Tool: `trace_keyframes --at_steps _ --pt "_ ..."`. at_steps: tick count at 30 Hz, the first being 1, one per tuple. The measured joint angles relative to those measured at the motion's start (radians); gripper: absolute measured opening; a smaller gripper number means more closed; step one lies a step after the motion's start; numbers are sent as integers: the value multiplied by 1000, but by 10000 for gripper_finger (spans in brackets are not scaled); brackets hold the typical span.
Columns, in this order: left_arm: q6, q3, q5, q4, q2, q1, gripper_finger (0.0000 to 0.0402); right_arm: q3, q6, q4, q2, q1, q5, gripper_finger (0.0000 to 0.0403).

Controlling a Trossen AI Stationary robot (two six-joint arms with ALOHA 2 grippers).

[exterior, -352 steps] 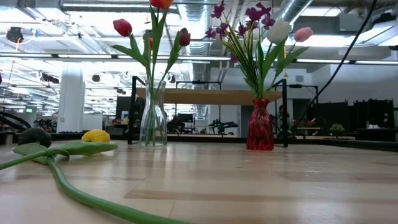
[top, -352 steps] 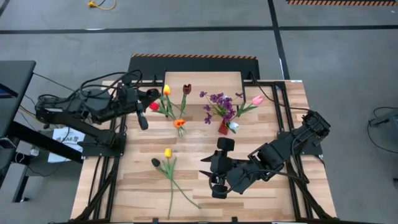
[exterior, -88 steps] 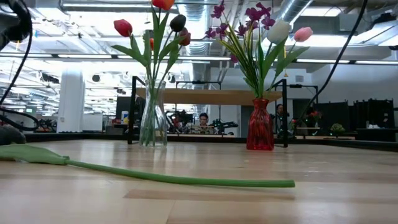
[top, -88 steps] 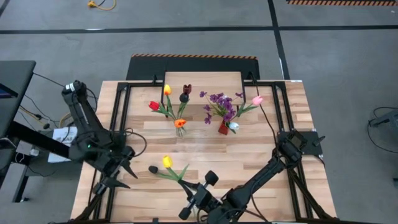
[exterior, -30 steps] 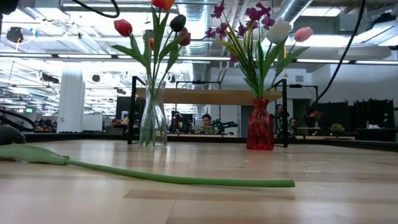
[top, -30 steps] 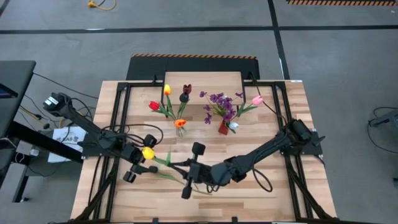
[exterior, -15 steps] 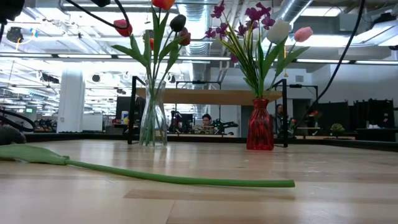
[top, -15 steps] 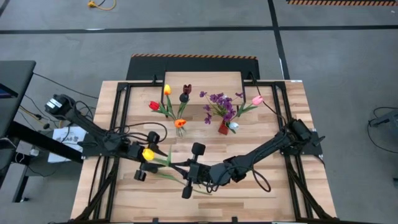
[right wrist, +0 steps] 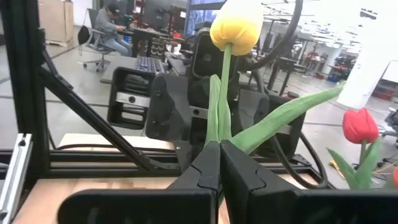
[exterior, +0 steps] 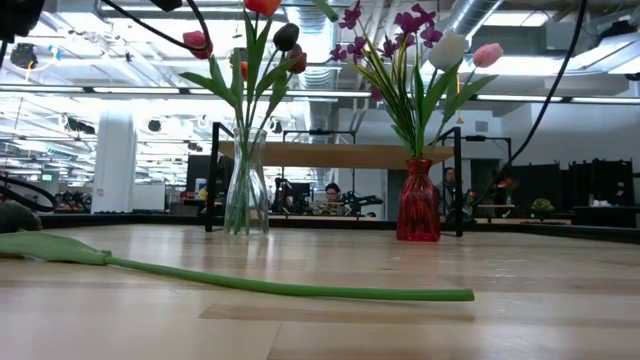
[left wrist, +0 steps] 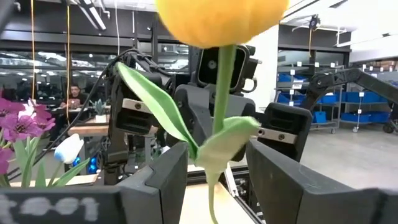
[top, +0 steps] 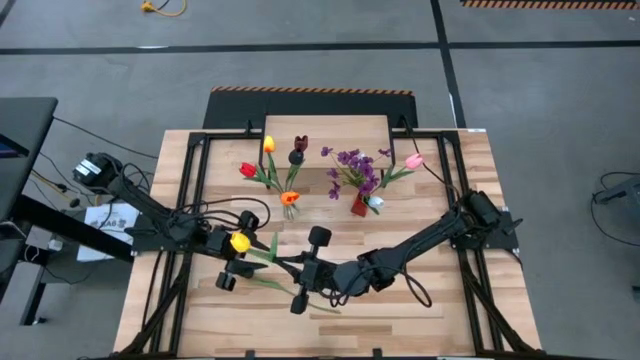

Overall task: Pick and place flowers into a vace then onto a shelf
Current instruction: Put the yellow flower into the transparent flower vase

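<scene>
A yellow tulip [top: 239, 241] is held up between my two grippers over the table's middle left. My right gripper [top: 298, 270] is shut on its green stem. My left gripper [top: 243, 252] is open; its fingers [left wrist: 166, 180] stand on either side of the stem [left wrist: 221, 93] below the yellow head [left wrist: 217, 18], apart from it. Another tulip's green stem [exterior: 250, 285] lies flat on the table; its head is hidden. A clear vase [exterior: 246, 190] of tulips and a red vase [exterior: 418, 200] with a purple sprig stand on the table before the shelf [top: 328, 135]. My right gripper pinches the yellow tulip's stem [right wrist: 220, 134] between its two shut fingers [right wrist: 205, 168], well below the head and by the leaves. The fingers point toward the table's left and lie across the stem. The tulip is lifted clear, head [right wrist: 236, 25] up, leaning toward my left gripper.
The two vases [top: 288, 205] [top: 358, 205] stand close together at the far middle. Black frame rails [top: 195, 190] run along the table's left and right sides. Bare wood [top: 420, 310] lies at the near right. People sit in the room beyond [exterior: 330, 195].
My left gripper has gone toward the table's near edge, up to the yellow tulip, so its open fingers now stand around the stem. My right gripper has shut on the tulip and lifted it off the table. The stem lying on the table has shifted.
</scene>
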Motion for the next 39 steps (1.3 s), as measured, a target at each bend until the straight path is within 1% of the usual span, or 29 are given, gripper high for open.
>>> trace_keyframes --at_steps 26,28,31,36,37,39 --pt "1 0 -10 13 0 0 153 0 22 -5 0 -7 -10 0" --pt "7 0 -10 11 0 0 142 0 22 -6 0 -7 -11 0" --pt "22 0 -10 9 0 0 109 0 22 -6 0 -8 -11 0" --pt "44 0 -10 7 -1 0 22 0 22 -6 0 -8 -14 0" --pt "46 0 -10 7 -1 0 12 0 22 -6 0 -8 -14 0" --pt "47 0 -10 7 -1 0 9 0 23 -7 0 -7 -15 0"
